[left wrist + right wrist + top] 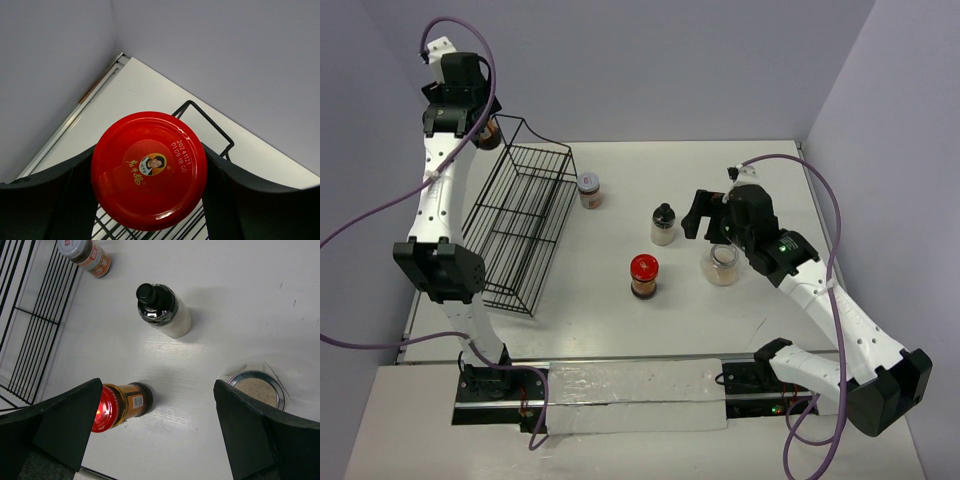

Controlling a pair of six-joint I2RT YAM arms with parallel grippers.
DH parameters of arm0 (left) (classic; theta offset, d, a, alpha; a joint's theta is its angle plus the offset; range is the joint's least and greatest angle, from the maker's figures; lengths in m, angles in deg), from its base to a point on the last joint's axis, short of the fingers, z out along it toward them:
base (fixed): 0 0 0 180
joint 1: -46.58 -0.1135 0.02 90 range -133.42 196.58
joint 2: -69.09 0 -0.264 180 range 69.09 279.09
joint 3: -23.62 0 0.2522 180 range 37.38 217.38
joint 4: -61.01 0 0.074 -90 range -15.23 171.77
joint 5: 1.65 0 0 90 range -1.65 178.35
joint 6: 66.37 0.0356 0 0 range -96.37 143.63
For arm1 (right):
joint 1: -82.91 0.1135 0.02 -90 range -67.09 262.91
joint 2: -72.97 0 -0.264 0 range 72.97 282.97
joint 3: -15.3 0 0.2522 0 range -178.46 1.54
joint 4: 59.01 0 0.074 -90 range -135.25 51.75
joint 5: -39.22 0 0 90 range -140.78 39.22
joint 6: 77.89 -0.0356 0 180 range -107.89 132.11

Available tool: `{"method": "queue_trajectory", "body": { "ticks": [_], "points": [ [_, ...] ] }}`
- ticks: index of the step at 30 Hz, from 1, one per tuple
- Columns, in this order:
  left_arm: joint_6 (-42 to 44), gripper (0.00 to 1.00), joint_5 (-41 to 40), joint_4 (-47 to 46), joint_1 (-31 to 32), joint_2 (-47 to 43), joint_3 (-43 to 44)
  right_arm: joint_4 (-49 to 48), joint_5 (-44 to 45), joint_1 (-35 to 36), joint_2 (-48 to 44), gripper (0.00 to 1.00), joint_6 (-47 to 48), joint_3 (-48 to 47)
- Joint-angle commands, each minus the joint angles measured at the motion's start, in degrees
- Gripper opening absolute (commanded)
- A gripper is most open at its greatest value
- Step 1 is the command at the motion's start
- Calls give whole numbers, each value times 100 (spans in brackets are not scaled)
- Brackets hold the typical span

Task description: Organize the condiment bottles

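While I look down from the top camera, the black wire rack sits on the left of the table, with bare tabletop running from its right side to the far wall. The silver-lidded jar stands just right of the rack's far end, the black-capped bottle farther right, and the loose red-lidded jar nearer my bases. Farthest from the rack, the wide beige-filled jar stands just beside my right gripper. My left arm reaches tall along the left wall, its left gripper raised over the rack's far left corner. From my left wrist, both fingers press the sides of the held red-lidded jar, with rack wires below and the table's edge and wall corner beyond. From my right wrist, my fingers stand spread wide with nothing between them, pointing down over the open tabletop right of the rack.
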Motion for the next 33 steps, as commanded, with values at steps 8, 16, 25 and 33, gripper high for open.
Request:
{"method": "queue_trajectory", "body": {
  "ticks": [8, 16, 25, 33],
  "points": [
    [-201, 10, 228, -700, -39, -303, -529, -352, -82, 20, 81, 100, 11, -102],
    [-218, 10, 264, -634, -30, -145, -679, -353, -87, 20, 147, 100, -2, -142],
    [-311, 10, 128, -883, -30, -199, -1262, -352, -103, 17, 121, 100, -33, -102],
    [-394, 10, 96, -938, -30, -172, -1498, -357, -117, 16, 121, 100, -42, -97]
  ]
}}
